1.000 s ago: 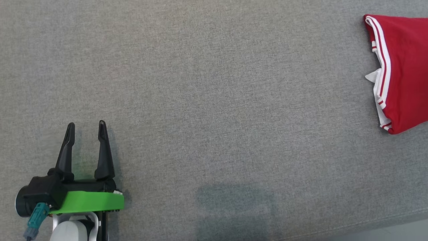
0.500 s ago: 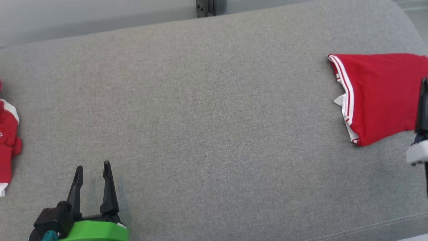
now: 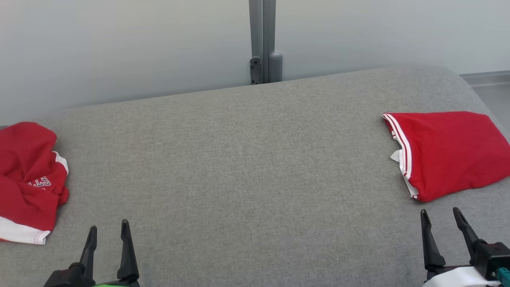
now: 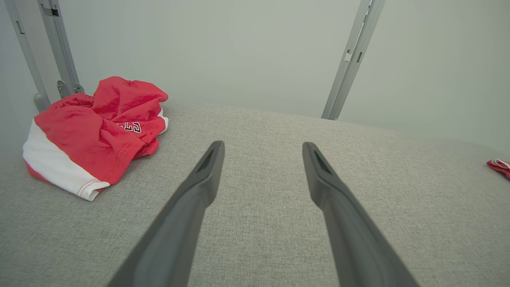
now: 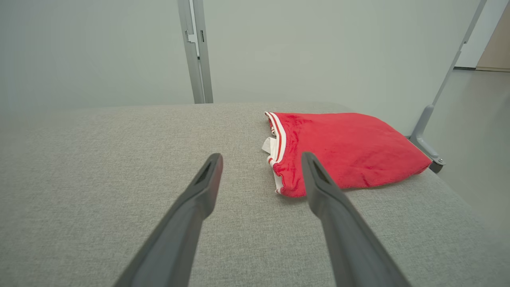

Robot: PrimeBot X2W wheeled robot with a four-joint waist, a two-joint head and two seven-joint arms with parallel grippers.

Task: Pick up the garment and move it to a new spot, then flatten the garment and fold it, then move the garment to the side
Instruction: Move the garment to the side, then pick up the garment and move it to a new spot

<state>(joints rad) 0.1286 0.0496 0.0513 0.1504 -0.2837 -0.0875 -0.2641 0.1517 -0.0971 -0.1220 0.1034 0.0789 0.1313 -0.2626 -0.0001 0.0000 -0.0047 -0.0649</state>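
Observation:
A folded red garment with white-striped trim [image 3: 446, 153] lies flat at the right end of the grey cushioned surface [image 3: 247, 179]; the right wrist view shows this folded garment [image 5: 346, 147] just beyond my fingers. A crumpled red garment with white panels and lettering [image 3: 28, 179] sits bunched at the far left, and the left wrist view has this crumpled garment [image 4: 95, 127] ahead and to the left. My left gripper [image 3: 108, 231] stands open at the lower left, empty. My right gripper [image 3: 441, 215] is open at the lower right, just short of the folded garment.
A pale wall with a grey metal post [image 3: 263, 40] runs behind the surface. More posts stand in the left wrist view [image 4: 350, 59] and a post foot beside the surface's right end [image 5: 428, 143]. Bare floor lies beyond the right edge [image 5: 478, 159].
The head camera has tilted up, so the whole picture slid down: the back wall, the crumpled garment at left and my right gripper came into view. Both grippers remain open.

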